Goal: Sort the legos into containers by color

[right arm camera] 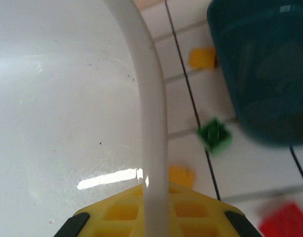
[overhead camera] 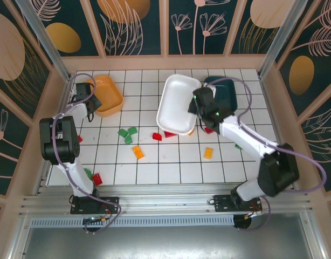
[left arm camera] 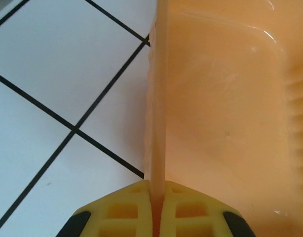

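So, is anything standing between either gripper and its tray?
Nothing visible. The left gripper is shut on the orange tray at its rim, and the right gripper is shut on the white tray at its rim.

The top view looked down from above and behind the arm bases over the whole table [overhead camera: 171, 162]. The left wrist view sat close behind the left tool [left arm camera: 158, 197], facing along the rim of the orange tray [left arm camera: 215, 123]. The right wrist view looked steeply down past the right tool [right arm camera: 155, 207] over the white tray [right arm camera: 67, 98] and the teal tray [right arm camera: 265, 64]. The top view shared all three trays.
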